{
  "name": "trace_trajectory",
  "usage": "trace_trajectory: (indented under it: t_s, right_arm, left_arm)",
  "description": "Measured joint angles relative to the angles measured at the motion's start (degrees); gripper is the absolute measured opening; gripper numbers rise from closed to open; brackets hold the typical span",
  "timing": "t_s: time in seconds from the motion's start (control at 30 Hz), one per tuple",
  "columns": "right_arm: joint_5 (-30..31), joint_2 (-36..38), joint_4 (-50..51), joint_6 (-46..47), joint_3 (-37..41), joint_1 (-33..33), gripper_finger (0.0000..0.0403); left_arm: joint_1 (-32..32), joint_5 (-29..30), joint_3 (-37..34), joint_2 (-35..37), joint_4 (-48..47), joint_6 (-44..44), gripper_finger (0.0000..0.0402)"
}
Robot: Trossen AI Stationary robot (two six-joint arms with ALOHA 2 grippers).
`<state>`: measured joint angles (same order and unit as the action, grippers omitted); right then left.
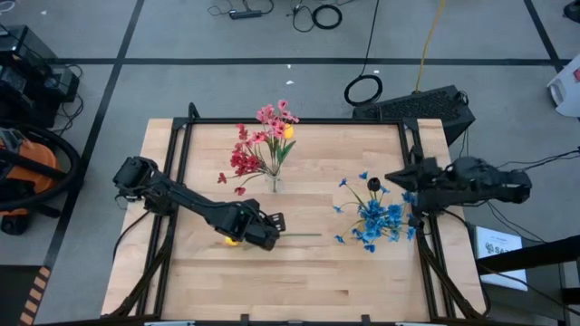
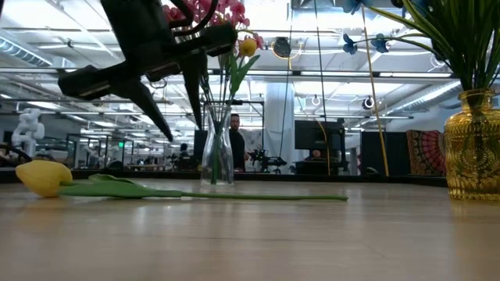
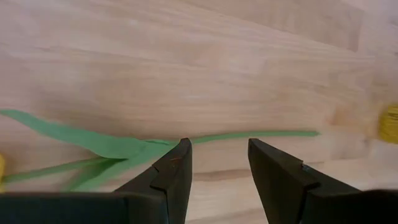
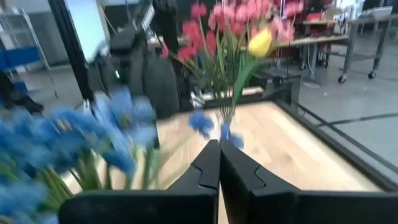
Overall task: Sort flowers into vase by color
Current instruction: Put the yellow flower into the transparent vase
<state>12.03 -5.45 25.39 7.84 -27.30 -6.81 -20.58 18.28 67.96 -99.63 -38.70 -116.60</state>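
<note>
A yellow-budded flower (image 1: 232,240) lies flat on the table, its green stem (image 3: 249,135) running toward the right edge; the bud (image 2: 43,178) and leaf (image 2: 117,187) rest on the wood. My left gripper (image 3: 217,168) hovers open above the stem's middle, its fingers spaced along the stem's length, clear of it (image 1: 272,226). A clear vase (image 1: 274,181) holds pink, red and yellow flowers (image 1: 267,136). A gold vase (image 2: 473,148) holds blue flowers (image 1: 376,222). My right gripper (image 4: 219,155) is shut and holds nothing, pulled back at the table's right edge (image 1: 391,177).
A black frame rail (image 1: 299,120) borders the table's far and side edges. Bare wood (image 1: 308,281) lies between the flower and the near edge. Beyond the table, a person (image 2: 234,144) stands in the room behind the clear vase.
</note>
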Motion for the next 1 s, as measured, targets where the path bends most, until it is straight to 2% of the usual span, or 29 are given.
trace_trajectory:
  t_s: [0.23,0.37,0.47,0.63,0.8,1.0]
  right_arm:
    - [-0.74,0.54,-2.21,-0.03,6.51,0.0,0.0]
    - [-6.55,0.49,-4.0,-1.81,8.05,0.0,0.0]
    - [-9.29,0.5,-4.19,-2.49,8.34,-0.02,0.0]
    - [-9.22,0.48,-4.19,-1.79,8.38,0.0,0.0]
    - [-9.2,0.47,-3.86,1.16,8.38,0.0,0.0]
    - [-9.18,0.42,-3.72,2.16,8.38,0.0,0.0]
  left_arm:
    - [-0.07,0.08,0.0,0.0,1.75,-0.07,0.0162]
    - [-0.16,1.15,0.0,0.0,2.91,-2.04,0.0162]
    - [-1.06,7.03,0.0,0.0,4.86,-8.74,0.0162]
    - [-2.82,16.08,0.56,-0.86,6.59,-17.36,0.0162]
    - [-3.02,18.28,9.11,-7.65,5.38,-18.0,0.0162]
    - [-1.68,17.75,22.92,-19.23,-2.4,-20.68,0.0162]
